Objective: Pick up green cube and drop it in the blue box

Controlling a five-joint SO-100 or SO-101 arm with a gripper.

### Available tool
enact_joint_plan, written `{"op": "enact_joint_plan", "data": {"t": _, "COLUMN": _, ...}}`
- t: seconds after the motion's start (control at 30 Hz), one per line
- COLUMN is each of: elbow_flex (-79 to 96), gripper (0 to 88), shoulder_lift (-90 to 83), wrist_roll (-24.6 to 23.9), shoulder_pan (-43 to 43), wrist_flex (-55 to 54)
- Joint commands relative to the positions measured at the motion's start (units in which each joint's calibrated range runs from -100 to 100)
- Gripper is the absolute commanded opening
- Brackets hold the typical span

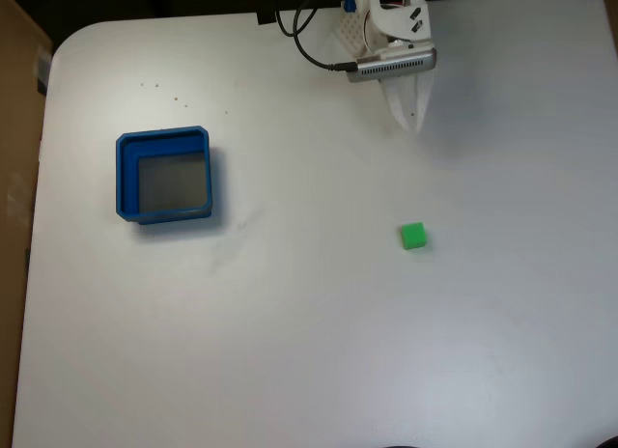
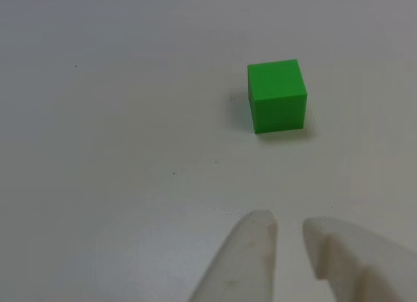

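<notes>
Fixed view: my camera looks straight down on the whole white table (image 1: 309,351) | other view: low, close, behind the gripper (image 2: 287,233) | shared: green cube (image 1: 413,237) (image 2: 277,96).

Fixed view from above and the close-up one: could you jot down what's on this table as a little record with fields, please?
surface: white table
green cube: lying alone on the table, right of centre in the fixed view
blue box: at the left, grey floor, nothing in it
gripper: near the far edge, short of the cube, holding nothing
jaws: nearly together, a narrow gap between them in the other view
cube to box: well apart
</notes>
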Motion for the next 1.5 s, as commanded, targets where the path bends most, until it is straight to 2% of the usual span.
{"op": "enact_joint_plan", "data": {"t": 0.0, "elbow_flex": 0.1, "gripper": 0.5, "shoulder_lift": -0.7, "wrist_roll": -0.1, "shoulder_pan": -0.2, "wrist_flex": -0.7}}
{"op": "enact_joint_plan", "data": {"t": 0.8, "elbow_flex": -2.7, "gripper": 0.5, "shoulder_lift": 1.8, "wrist_roll": -0.2, "shoulder_pan": 0.4, "wrist_flex": -1.3}}
{"op": "enact_joint_plan", "data": {"t": 1.47, "elbow_flex": -37.9, "gripper": 0.5, "shoulder_lift": 45.1, "wrist_roll": 0.2, "shoulder_pan": 0.2, "wrist_flex": -1.1}}
